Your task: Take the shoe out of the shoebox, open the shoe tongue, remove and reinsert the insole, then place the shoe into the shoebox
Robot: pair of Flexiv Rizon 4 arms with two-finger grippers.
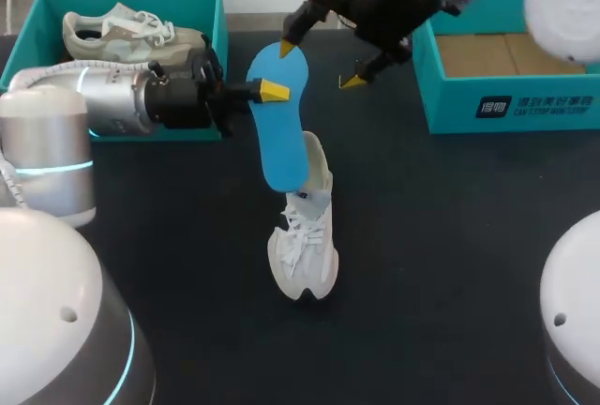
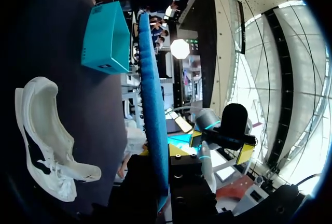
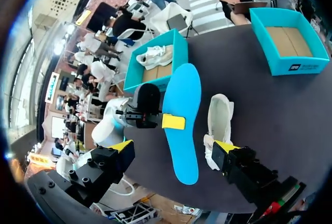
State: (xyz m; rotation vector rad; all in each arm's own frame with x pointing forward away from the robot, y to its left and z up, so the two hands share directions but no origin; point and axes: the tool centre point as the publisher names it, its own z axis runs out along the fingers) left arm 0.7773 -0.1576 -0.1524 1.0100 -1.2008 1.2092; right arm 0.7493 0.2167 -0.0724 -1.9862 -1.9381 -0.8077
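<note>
A blue insole [image 1: 283, 124] hangs in the air over the table's middle, and my left gripper [image 1: 274, 92] is shut on its edge from the left. The left wrist view shows the insole [image 2: 153, 110] edge-on, rising out of that gripper [image 2: 158, 154]. A white shoe [image 1: 305, 232] stands on the dark table just below and in front of the insole, apart from it in the right wrist view, shoe [image 3: 220, 117]. My right gripper [image 1: 321, 65] is open at the insole's far end; that end of the insole [image 3: 184, 120] is not yet between its spread fingers [image 3: 174, 149].
A teal shoebox [image 1: 28, 53] at the back left holds a second pale shoe [image 1: 131, 35]. Another teal shoebox [image 1: 511, 110] at the back right shows a bare cardboard floor. The dark table [image 1: 450, 236] stretches on both sides of the white shoe.
</note>
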